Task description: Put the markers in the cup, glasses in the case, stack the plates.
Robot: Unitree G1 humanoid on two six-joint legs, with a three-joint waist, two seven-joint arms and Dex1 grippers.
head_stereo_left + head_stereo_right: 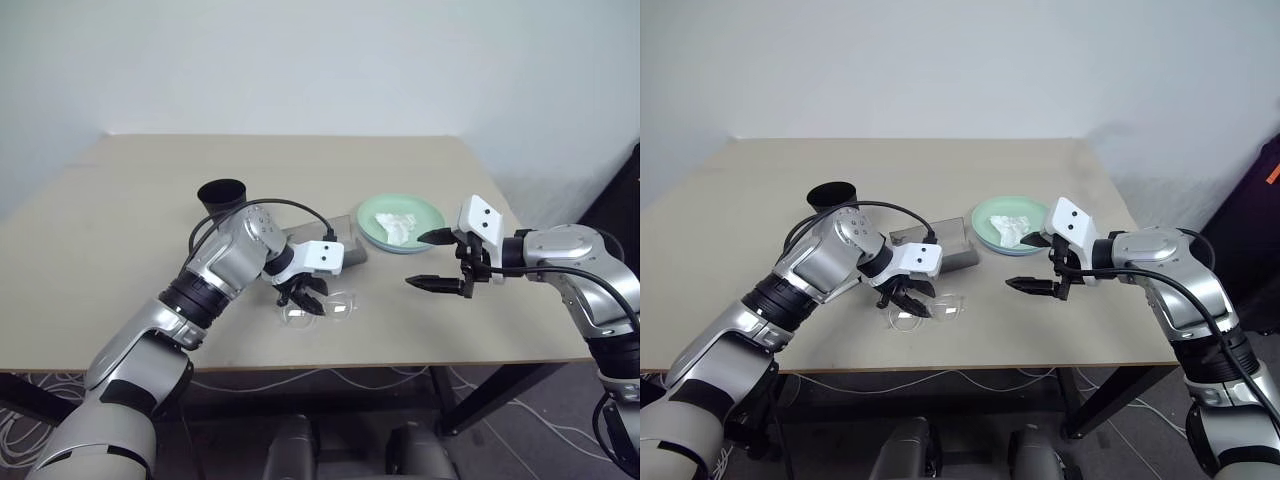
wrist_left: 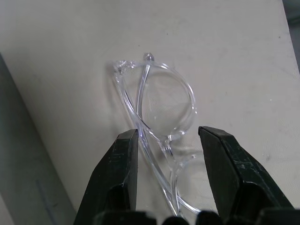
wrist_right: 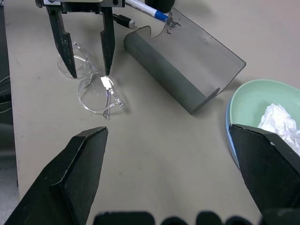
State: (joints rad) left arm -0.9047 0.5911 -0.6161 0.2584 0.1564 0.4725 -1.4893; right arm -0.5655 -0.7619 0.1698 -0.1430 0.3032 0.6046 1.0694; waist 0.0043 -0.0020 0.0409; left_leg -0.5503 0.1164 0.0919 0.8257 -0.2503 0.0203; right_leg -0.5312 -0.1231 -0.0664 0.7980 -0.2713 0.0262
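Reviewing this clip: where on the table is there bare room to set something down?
Bare: the far half of the table behind the cup, and the near strip between the glasses and right gripper. Crowded: the middle, where case, stacked plates and left gripper cluster.

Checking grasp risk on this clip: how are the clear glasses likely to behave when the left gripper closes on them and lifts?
The glasses look thin and light, so they should lift easily. Their smooth clear plastic may slip between the left gripper's open black fingers, which straddle the bridge and a folded arm. The slender frame could flex or twist, and the arm may swing open.
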